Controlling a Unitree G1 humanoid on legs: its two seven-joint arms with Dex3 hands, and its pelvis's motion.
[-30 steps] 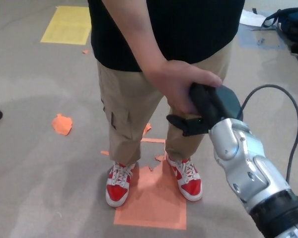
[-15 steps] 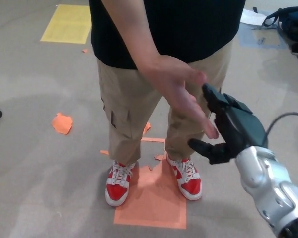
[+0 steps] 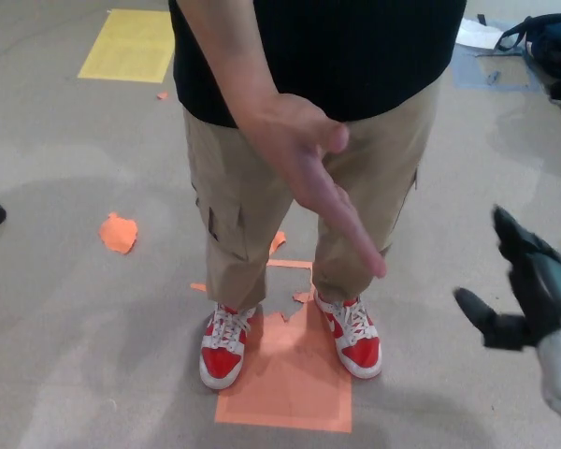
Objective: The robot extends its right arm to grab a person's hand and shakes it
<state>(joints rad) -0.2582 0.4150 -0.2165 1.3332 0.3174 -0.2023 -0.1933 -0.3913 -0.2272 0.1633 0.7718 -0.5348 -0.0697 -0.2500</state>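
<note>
Right hand (image 3: 524, 299) low at the picture's right edge, black, thumb and thick fingers spread apart, gripping nothing. Up and to its left, well apart from it, person's hand (image 3: 309, 173) held out flat, fingers straight and angled downward toward the floor, thumb raised. Below that hand and left of the robot's, red and white sneakers (image 3: 290, 341) planted on an orange floor patch (image 3: 285, 383). Behind the outstretched arm, khaki cargo trousers (image 3: 234, 206) and black shirt (image 3: 355, 47). Farther off to the left, yellow floor mat (image 3: 131, 45). Left hand out of sight.
</note>
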